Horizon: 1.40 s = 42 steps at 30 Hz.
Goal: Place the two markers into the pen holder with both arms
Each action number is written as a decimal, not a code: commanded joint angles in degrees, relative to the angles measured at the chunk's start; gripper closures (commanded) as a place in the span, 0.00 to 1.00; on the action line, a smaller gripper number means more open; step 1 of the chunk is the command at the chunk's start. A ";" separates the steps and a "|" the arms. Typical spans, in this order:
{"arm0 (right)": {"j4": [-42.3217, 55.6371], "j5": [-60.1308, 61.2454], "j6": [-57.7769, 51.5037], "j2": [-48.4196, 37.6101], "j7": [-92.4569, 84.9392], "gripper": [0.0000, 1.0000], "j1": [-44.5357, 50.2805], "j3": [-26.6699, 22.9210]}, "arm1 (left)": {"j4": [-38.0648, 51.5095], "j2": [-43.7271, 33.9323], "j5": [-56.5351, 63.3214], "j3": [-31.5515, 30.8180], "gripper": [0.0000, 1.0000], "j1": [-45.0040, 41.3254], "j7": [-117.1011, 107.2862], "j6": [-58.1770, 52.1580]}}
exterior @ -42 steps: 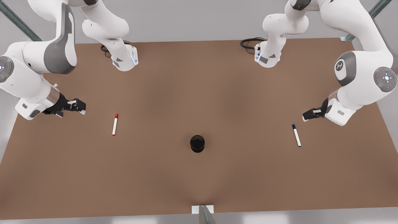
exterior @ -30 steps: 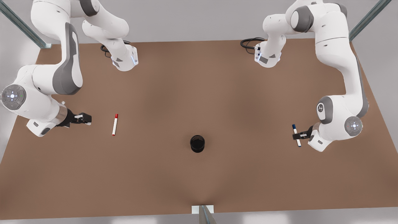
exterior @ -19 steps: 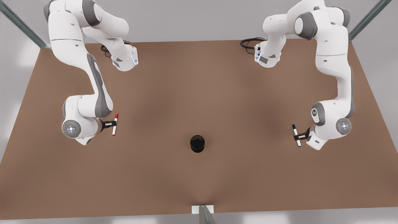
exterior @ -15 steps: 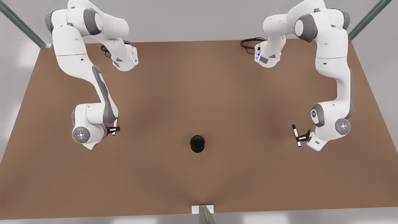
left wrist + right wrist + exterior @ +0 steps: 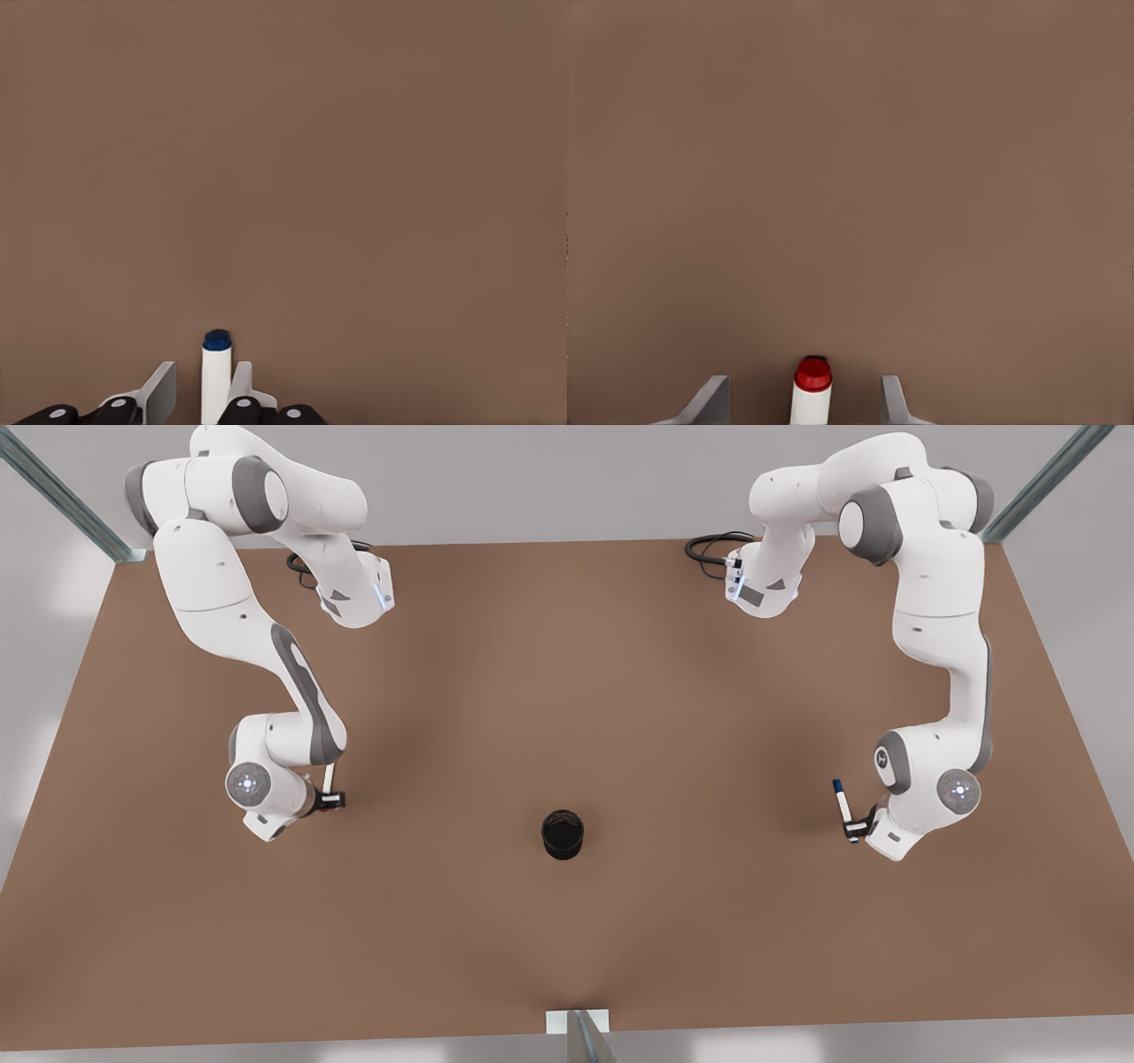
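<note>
Front view: both arms have swung down onto their markers. Left gripper straddles the blue-capped white marker, fingers narrowly apart; right gripper brackets the red-capped white marker, jaws wide. Both pens are ready for grasping, well apart from the black cylindrical pen holder.

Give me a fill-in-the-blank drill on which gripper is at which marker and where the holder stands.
1. The left gripper straddles one marker, capped ___.
2. The right gripper straddles the other marker, capped ___.
3. In the front view, the pen holder stands ___ the two grippers.

Missing words: blue; red; between.
</note>
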 commanded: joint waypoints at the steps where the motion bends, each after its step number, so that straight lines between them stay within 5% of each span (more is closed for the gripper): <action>1: -0.14 0.10 3.79 -0.11 1.47 0.34 0.02 0.00 | 0.07 0.39 0.18 -0.04 0.52 -0.01 2.51 1.45; 3: -0.14 0.01 3.79 -0.03 1.47 0.40 0.02 0.00 | 0.07 0.57 0.18 -0.04 0.52 -0.10 2.51 1.71; 15: -8.40 0.01 12.05 -2.66 1.03 0.40 -1.56 0.96 | 0.16 1.71 0.09 0.05 0.63 0.08 2.24 3.38; 22: -8.31 -0.08 12.05 -2.66 1.03 0.62 -1.56 0.96 | 0.16 2.42 0.00 -0.04 0.66 0.16 1.98 4.17; 25: -8.31 0.01 12.05 -2.66 1.03 0.68 -1.47 1.05 | 0.42 2.33 0.00 -0.04 0.78 0.16 1.89 4.17; 28: -8.31 0.01 11.70 -3.28 1.20 0.79 -1.47 1.49 | 0.77 2.15 0.09 -0.04 0.79 0.08 1.89 4.00; 32: -8.31 -0.08 11.26 -3.63 1.11 0.79 -1.47 1.93 | 3.23 0.57 0.18 -0.04 0.79 -0.36 2.16 0.49; 35: -6.91 -0.08 6.52 -6.26 1.38 0.79 -1.12 3.60 | 6.57 0.22 0.26 -0.04 0.79 -1.33 2.16 -4.43; 42: 13.39 -0.17 -17.47 -7.32 2.78 0.79 -0.95 9.75 | 6.92 -4.09 0.97 -0.13 0.79 -3.09 2.33 -11.91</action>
